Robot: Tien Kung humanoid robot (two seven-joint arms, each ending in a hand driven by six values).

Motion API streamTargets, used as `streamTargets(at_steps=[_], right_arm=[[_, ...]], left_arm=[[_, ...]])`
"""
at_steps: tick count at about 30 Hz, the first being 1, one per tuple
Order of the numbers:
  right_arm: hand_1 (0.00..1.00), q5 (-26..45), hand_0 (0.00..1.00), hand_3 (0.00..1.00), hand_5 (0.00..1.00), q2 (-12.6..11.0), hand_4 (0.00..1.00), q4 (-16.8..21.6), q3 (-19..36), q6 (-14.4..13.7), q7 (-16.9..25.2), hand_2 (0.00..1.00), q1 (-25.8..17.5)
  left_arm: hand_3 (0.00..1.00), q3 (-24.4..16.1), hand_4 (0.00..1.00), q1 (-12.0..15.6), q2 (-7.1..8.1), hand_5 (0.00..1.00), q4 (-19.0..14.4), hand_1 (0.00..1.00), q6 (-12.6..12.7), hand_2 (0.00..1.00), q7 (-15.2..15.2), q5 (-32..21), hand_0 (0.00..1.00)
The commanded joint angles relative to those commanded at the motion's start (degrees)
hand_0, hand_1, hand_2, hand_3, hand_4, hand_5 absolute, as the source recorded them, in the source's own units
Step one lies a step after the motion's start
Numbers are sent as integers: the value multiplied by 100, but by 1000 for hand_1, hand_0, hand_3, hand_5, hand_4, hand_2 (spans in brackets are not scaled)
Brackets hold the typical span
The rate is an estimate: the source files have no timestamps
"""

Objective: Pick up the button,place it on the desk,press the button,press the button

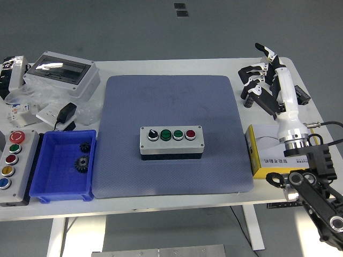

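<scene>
You are looking at a lab or electrical workshop bench: a white worktop (177,67) on a bare grey floor (134,27), with a blue-grey mat (171,171) carrying a four-control button box (171,141). Well to the left of the robot's fingers (263,67) sit a clear-lidded enclosure (63,73), a coloured push-button station (13,167) and a blue bin (61,166) holding gears (82,163).
</scene>
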Motion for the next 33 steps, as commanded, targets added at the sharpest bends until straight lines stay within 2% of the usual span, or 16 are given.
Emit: streamTargets(at_steps=[2, 3, 8, 9, 14, 16, 20, 21, 26, 27, 32, 33], right_arm=[[898, 202, 881, 974, 738, 35, 998, -53, 25, 45, 136, 921, -4], [987, 301, 978, 990, 879, 45, 998, -75, 38, 69, 193, 998, -8], [987, 782, 978, 990, 879, 51, 998, -187, 173, 159, 501, 998, -52], [964, 850, 969, 972, 998, 49, 998, -204, 201, 174, 547, 986, -57], [964, 1221, 969, 972, 998, 65, 998, -302, 341, 257, 745, 986, -89], [932, 1333, 946, 955, 998, 77, 998, -334, 385, 269, 766, 948, -104], [932, 1460, 946, 955, 998, 93, 998, -366, 457, 219, 691, 948, -139], [882, 1475, 910, 927, 998, 95, 973, -369, 472, 201, 664, 908, -147], [882, 1437, 910, 927, 998, 104, 973, -356, 591, 118, 496, 908, -204], [831, 1411, 864, 920, 998, 105, 771, -350, 624, 112, 464, 839, -214], [831, 1363, 864, 920, 998, 121, 771, -355, 840, 172, 378, 839, -257], [695, 1385, 704, 836, 972, 123, 497, -364, 874, 203, 381, 721, -266]], left_arm=[[609, 15, 679, -7, 10, 520, 0, 595, -3, 509, -8, 6, 626], [609, 21, 679, -10, 14, 522, 0, 595, -5, 514, -12, 9, 626], [609, 55, 679, -40, 45, 522, 0, 595, -9, 514, -50, 21, 626], [609, 56, 678, -45, 50, 522, 0, 597, -9, 518, -55, 27, 626], [609, 64, 678, -66, 69, 522, 0, 597, -12, 518, -74, 53, 626], [609, 67, 678, -71, 73, 522, 0, 595, -13, 521, -74, 62, 627], [609, 69, 678, -75, 82, 522, 0, 595, -16, 521, -66, 81, 627], [609, 71, 677, -75, 85, 525, 0, 597, -17, 526, -64, 85, 627], [609, 85, 677, -78, 105, 525, 0, 597, -21, 526, -48, 103, 627], [609, 87, 675, -79, 110, 528, 0, 597, -22, 526, -47, 103, 626], [609, 65, 675, -86, 121, 528, 0, 597, -26, 526, -36, 124, 626], [609, 62, 676, -82, 118, 530, 0, 596, -26, 530, -34, 119, 626]])
